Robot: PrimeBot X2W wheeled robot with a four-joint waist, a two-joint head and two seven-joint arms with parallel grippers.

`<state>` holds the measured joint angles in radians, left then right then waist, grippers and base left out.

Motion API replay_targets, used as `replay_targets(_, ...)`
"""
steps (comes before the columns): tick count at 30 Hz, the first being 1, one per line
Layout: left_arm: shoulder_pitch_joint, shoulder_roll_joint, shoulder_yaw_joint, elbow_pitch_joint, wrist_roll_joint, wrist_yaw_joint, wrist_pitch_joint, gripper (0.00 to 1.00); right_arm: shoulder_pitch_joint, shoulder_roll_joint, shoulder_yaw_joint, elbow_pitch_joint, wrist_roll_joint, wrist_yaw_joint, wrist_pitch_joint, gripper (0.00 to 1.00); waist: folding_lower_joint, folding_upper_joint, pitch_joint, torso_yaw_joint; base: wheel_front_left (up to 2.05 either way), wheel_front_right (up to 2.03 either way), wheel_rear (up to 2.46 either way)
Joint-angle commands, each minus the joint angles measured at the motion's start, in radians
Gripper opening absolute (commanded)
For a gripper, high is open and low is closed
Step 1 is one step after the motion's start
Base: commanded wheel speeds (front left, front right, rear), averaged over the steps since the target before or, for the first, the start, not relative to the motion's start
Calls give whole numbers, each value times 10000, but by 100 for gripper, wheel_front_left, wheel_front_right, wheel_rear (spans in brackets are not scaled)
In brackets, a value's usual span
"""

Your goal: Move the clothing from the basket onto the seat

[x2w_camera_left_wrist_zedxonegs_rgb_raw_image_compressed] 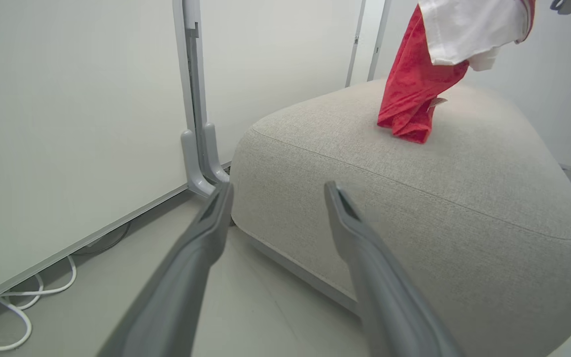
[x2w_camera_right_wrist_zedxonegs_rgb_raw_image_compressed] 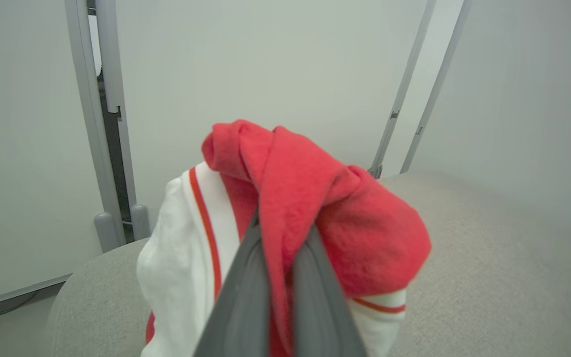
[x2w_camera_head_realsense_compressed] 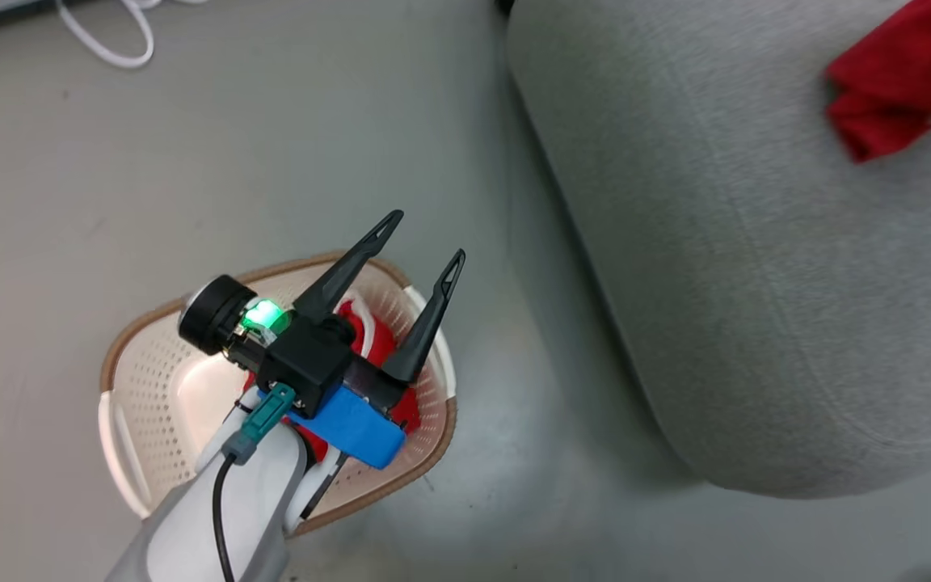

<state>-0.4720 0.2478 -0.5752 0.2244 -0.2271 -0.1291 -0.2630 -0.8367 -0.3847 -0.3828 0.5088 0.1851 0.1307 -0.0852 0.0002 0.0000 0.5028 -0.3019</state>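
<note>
The right pincer (x2w_camera_right_wrist_zedxonegs_rgb_raw_image_compressed: pixel 281 225) pinches red clothing (x2w_camera_right_wrist_zedxonegs_rgb_raw_image_compressed: pixel 325 198) above the seat (x2w_camera_right_wrist_zedxonegs_rgb_raw_image_compressed: pixel 488 258). The left pincer (x2w_camera_head_realsense_compressed: pixel 427 234) (fingers spread) hovers over the basket (x2w_camera_head_realsense_compressed: pixel 150 380).

My left gripper (x2w_camera_left_wrist_zedxonegs_rgb_raw_image_compressed: pixel 278 187) looked matt grey plastic; the clothing (x2w_camera_right_wrist_zedxonegs_rgb_raw_image_compressed: pixel 315 198) was fuzzy cloth, the seat (x2w_camera_left_wrist_zedxonegs_rgb_raw_image_compressed: pixel 414 198) coarse-woven fabric, the basket (x2w_camera_head_realsense_compressed: pixel 150 388) perforated plastic.

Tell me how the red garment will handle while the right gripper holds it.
Probably floppy: the red garment bunches and droops around the shut right gripper. Likely light, since one narrow pinch holds it. Its fleecy surface should resist slipping.
</note>
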Motion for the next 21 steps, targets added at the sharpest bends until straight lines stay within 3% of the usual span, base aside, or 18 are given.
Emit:
replay_targets(1,-181,61,14,-68,39,-16,-27,100,-206,-121,-142,42,99,1,-91,0,-2,0,805,711,0,0,0)
replay_targets(7,-472,329,-127,-386,235,-16,-27,100,-495,-537,-1050,899,320,1,-405,0,-2,0,1593,1113,0,0,0)
replay_targets(21,-572,399,-87,-558,333,-15,-29,100,-426,-194,-1235,3308,-17,1,-1456,0,-2,0,1751,1140,0,0,0)
